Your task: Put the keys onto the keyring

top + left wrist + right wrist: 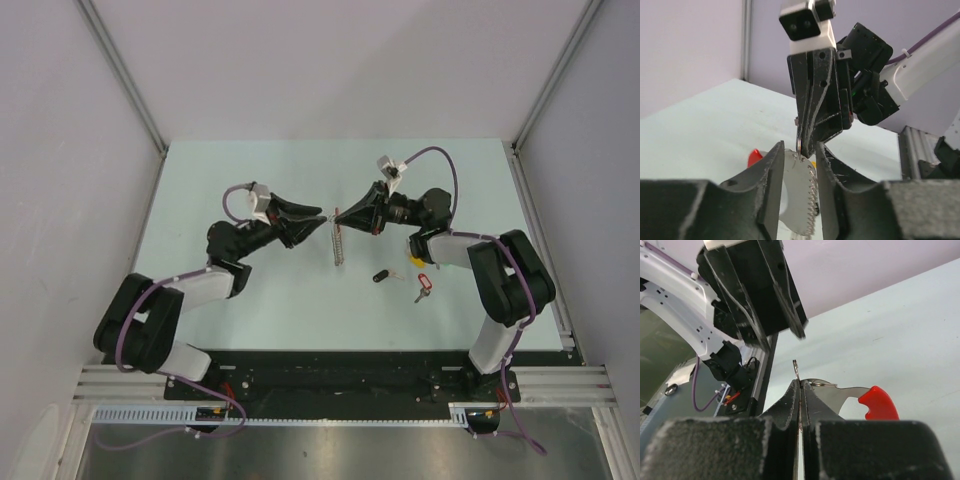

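Right gripper (800, 390) clamped on the keyring (339, 245), which hangs mid-table. Left gripper (801, 150) jaws parted just short of it, not holding. Black key (381, 276) and red key (423, 288) lie loose, near right. Risk: the thin ring twists or slips from the lone pinch and drops.

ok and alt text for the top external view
The right gripper is shut on the keyring above a pale green table, the left gripper open and tip to tip with it. A black key, yellow key and red key lie nearby.
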